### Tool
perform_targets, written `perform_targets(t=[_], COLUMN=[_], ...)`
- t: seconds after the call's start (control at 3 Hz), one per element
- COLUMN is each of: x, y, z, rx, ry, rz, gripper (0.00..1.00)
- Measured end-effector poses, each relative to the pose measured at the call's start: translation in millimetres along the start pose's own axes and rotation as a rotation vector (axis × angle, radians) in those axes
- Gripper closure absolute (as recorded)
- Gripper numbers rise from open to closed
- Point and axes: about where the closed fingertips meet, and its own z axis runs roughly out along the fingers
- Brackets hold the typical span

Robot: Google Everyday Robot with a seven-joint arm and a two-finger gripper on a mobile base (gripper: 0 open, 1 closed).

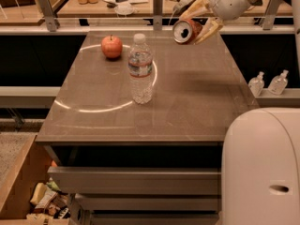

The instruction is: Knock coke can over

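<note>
The coke can is orange-red with a silver top that faces left toward me. It lies on its side in the air above the far right part of the table. My gripper comes in from the upper right and is shut on the can, one finger above it and one finger below it. The can does not touch the table top.
A clear water bottle stands upright in the table's middle. A red apple sits at the far left. Two small bottles stand on a ledge to the right. My white base fills the lower right. Cluttered desks lie behind a rail.
</note>
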Motion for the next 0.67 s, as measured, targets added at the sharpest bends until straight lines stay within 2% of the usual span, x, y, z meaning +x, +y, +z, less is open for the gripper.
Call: perform_targets(t=[0.33, 0.67], x=[17, 33], y=[15, 37], z=[10, 19], rx=[-0.14, -0.235], ry=[0.142, 0.224], rz=[-0.058, -0.085], gripper=[1.0, 1.0])
